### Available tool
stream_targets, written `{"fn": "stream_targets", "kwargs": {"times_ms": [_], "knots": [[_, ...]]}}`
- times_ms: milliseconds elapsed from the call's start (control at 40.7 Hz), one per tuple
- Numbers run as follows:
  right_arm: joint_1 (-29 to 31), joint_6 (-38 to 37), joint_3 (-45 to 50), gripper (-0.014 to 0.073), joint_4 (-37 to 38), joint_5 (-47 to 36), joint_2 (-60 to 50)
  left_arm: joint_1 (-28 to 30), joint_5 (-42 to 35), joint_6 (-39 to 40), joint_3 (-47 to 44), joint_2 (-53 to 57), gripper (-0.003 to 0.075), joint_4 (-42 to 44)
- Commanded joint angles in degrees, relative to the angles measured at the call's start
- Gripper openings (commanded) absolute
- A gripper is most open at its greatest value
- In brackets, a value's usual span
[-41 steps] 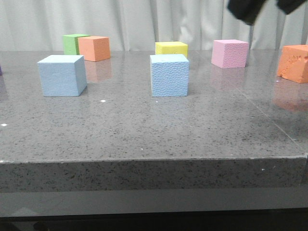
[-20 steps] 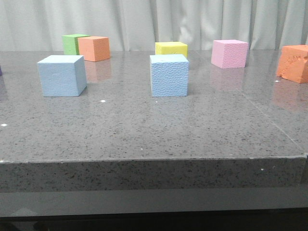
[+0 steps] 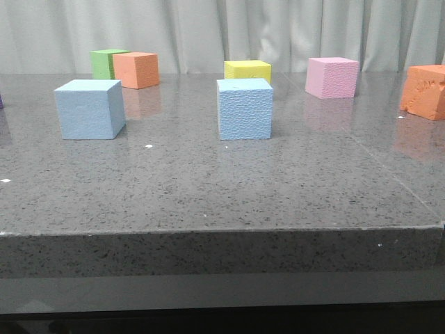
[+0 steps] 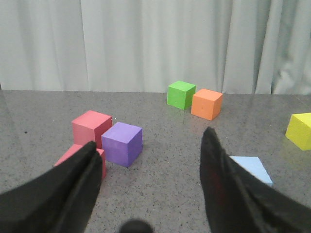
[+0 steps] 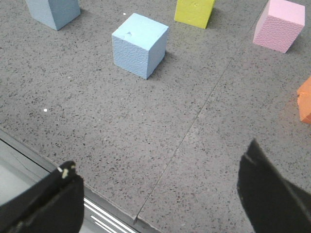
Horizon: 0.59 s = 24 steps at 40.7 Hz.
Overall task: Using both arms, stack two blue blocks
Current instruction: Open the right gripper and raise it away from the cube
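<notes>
Two light blue blocks rest apart on the grey table. The smooth blue block (image 3: pixel 90 109) stands at the left, the pebbly blue block (image 3: pixel 244 108) near the middle. Neither arm shows in the front view. My left gripper (image 4: pixel 150 137) is open and empty above the table; a corner of the smooth blue block (image 4: pixel 250 169) peeks out behind its right finger (image 4: pixel 228 184). My right gripper (image 5: pixel 160 156) is open and empty, high over the table's front edge. From there the pebbly blue block (image 5: pixel 140 44) lies well ahead, the smooth blue block (image 5: pixel 52 12) beyond it.
Behind the blue blocks stand a green cube (image 3: pixel 104 62), an orange cube (image 3: pixel 136 69), a yellow cube (image 3: pixel 247 70) and a pink cube (image 3: pixel 332 76). Another orange cube (image 3: pixel 424 90) is at far right. A purple cube (image 4: pixel 122 143) and red cubes (image 4: pixel 91 127) lie far left.
A dark part of the right arm that hung at the top right of the front view one second ago has left that view. The blocks have not moved.
</notes>
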<state>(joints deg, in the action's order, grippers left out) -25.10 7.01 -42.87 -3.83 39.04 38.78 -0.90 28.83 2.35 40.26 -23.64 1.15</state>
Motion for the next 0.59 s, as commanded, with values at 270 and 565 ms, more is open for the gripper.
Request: {"fn": "stream_targets", "kwargs": {"times_ms": [270, 565], "knots": [[0.3, 0.8, -1.4, 0.0644, 0.4, -3.5, 0.0, -12.6, 1.1, 0.2, 5.4, -12.5, 0.0577, -0.3], [0.3, 0.8, -1.4, 0.0644, 0.4, -3.5, 0.0, -21.5, 1.1, 0.2, 14.9, -29.6, 0.0565, 3.0]]}}
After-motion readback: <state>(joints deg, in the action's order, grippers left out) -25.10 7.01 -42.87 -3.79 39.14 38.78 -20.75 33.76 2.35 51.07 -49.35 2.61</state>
